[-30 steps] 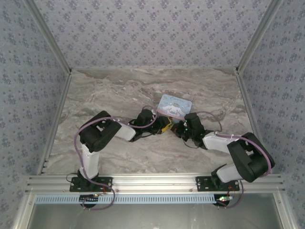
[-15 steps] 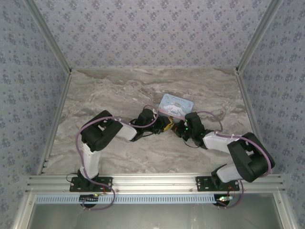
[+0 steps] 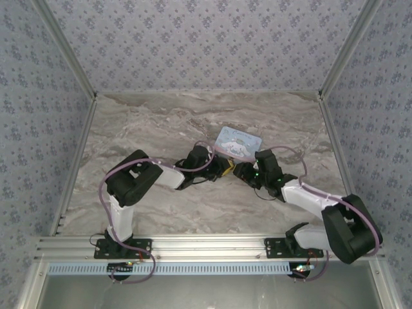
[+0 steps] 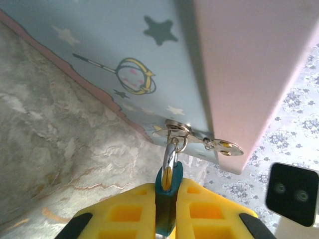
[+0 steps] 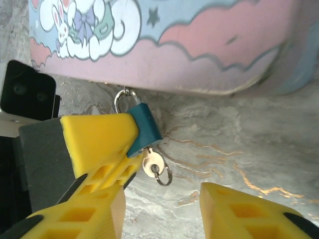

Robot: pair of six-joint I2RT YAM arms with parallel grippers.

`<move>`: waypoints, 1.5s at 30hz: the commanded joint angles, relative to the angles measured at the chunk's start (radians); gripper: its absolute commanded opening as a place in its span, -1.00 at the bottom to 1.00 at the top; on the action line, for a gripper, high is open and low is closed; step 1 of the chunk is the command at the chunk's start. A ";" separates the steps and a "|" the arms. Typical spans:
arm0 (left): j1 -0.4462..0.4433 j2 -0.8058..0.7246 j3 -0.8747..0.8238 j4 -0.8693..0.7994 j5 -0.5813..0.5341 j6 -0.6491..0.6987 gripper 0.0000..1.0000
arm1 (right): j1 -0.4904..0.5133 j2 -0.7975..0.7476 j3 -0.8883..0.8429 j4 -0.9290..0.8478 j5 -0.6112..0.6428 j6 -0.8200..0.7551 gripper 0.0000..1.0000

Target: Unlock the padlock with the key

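Two grippers at padlock: left gripper clamped on its body; key juts from its base, just ahead of right gripper, jaws apart, key's long axis pointing back between them

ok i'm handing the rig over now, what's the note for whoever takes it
Left gripper: shut on the padlock, which is hooked through the hasp on the tin.
Right gripper: open, fingers apart, not gripping the key.
Done: key is in the padlock's keyhole.
Left: shackle looks closed through the hasp; probably regrip the key, turn it, free the shackle.
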 commanded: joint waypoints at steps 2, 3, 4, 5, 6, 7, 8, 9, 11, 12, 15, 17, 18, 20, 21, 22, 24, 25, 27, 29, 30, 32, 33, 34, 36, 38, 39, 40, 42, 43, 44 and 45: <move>0.017 -0.081 -0.010 -0.088 -0.011 0.036 -0.91 | -0.004 -0.110 0.048 -0.149 0.061 -0.272 0.17; 0.020 -0.092 -0.014 -0.100 -0.013 0.039 -0.91 | -0.001 -0.130 0.050 -0.157 0.073 -0.300 0.21; 0.025 -0.106 -0.019 -0.113 -0.015 0.040 -0.92 | 0.006 -0.158 0.050 -0.162 0.090 -0.361 0.27; 0.029 -0.118 -0.023 -0.125 -0.015 0.042 -0.92 | 0.018 -0.188 0.051 -0.170 0.115 -0.407 0.33; 0.034 -0.130 -0.027 -0.137 -0.016 0.042 -0.92 | 0.029 -0.214 0.050 -0.175 0.141 -0.442 0.41; 0.038 -0.145 -0.030 -0.152 -0.014 0.043 -0.92 | 0.045 -0.242 0.045 -0.172 0.166 -0.495 0.51; 0.043 -0.159 -0.032 -0.175 -0.015 0.043 -0.92 | 0.066 -0.267 0.041 -0.169 0.195 -0.545 0.66; 0.047 -0.172 -0.031 -0.198 -0.014 0.044 -0.93 | 0.085 -0.289 0.037 -0.167 0.223 -0.586 0.78; 0.054 -0.196 -0.030 -0.249 -0.012 0.047 -0.93 | 0.133 -0.325 0.027 -0.151 0.273 -0.688 1.00; 0.056 -0.205 -0.030 -0.265 -0.012 0.047 -0.93 | 0.156 -0.334 0.024 -0.142 0.284 -0.742 1.00; 0.061 -0.234 -0.032 -0.310 -0.013 0.041 -0.93 | 0.259 -0.347 0.010 -0.101 0.353 -0.909 1.00; 0.062 -0.248 -0.032 -0.328 -0.011 0.032 -0.93 | 0.349 -0.337 -0.005 -0.062 0.434 -1.050 1.00; 0.065 -0.253 -0.032 -0.334 -0.007 0.025 -0.93 | 0.395 -0.330 -0.019 -0.035 0.478 -1.130 1.00; 0.064 -0.258 -0.033 -0.339 -0.001 0.013 -0.94 | 0.459 -0.312 -0.057 0.025 0.559 -1.243 1.00; 0.065 -0.262 -0.031 -0.344 0.004 0.008 -0.95 | 0.478 -0.303 -0.074 0.056 0.591 -1.287 1.00; 0.065 -0.265 -0.030 -0.349 0.007 0.004 -0.95 | 0.489 -0.292 -0.085 0.076 0.619 -1.315 1.00; 0.064 -0.276 -0.030 -0.361 0.003 0.001 -0.96 | 0.505 -0.263 -0.105 0.118 0.698 -1.368 0.95; 0.064 -0.280 -0.031 -0.368 0.000 0.001 -0.96 | 0.509 -0.250 -0.109 0.127 0.726 -1.393 0.87; 0.064 -0.288 -0.034 -0.377 -0.005 0.002 -0.97 | 0.512 -0.222 -0.114 0.144 0.788 -1.451 0.70; 0.065 -0.292 -0.034 -0.378 -0.002 -0.002 -0.97 | 0.512 -0.207 -0.128 0.190 0.825 -1.505 0.62; 0.064 -0.292 -0.034 -0.377 0.001 -0.005 -0.97 | 0.513 -0.205 -0.130 0.207 0.828 -1.512 0.59; 0.064 -0.293 -0.034 -0.374 0.001 -0.010 -0.97 | 0.514 -0.198 -0.127 0.214 0.826 -1.514 0.50; 0.065 -0.295 -0.033 -0.374 0.001 -0.011 -0.97 | 0.515 -0.191 -0.129 0.227 0.830 -1.519 0.50; 0.064 -0.295 -0.033 -0.374 0.001 -0.013 -0.97 | 0.515 -0.182 -0.131 0.239 0.833 -1.522 0.50; 0.063 -0.296 -0.032 -0.374 0.001 -0.013 -0.97 | 0.517 -0.164 -0.139 0.268 0.825 -1.522 0.50; 0.063 -0.297 -0.029 -0.371 0.001 -0.013 -0.97 | 0.517 -0.150 -0.144 0.302 0.806 -1.518 0.49; 0.063 -0.296 -0.029 -0.370 0.002 -0.013 -0.97 | 0.517 -0.135 -0.143 0.316 0.799 -1.519 0.49; 0.063 -0.295 -0.030 -0.369 0.003 -0.015 -0.97 | 0.516 -0.120 -0.140 0.328 0.796 -1.524 0.49; 0.063 -0.296 -0.029 -0.364 0.003 -0.016 -0.97 | 0.517 -0.086 -0.130 0.362 0.787 -1.540 0.49; 0.062 -0.296 -0.029 -0.362 0.002 -0.018 -0.97 | 0.514 -0.071 -0.127 0.379 0.781 -1.544 0.49; 0.062 -0.296 -0.029 -0.360 0.003 -0.017 -0.97 | 0.508 -0.055 -0.120 0.397 0.772 -1.545 0.49; 0.061 -0.296 -0.028 -0.359 0.003 -0.018 -0.97 | 0.501 -0.042 -0.113 0.408 0.759 -1.544 0.46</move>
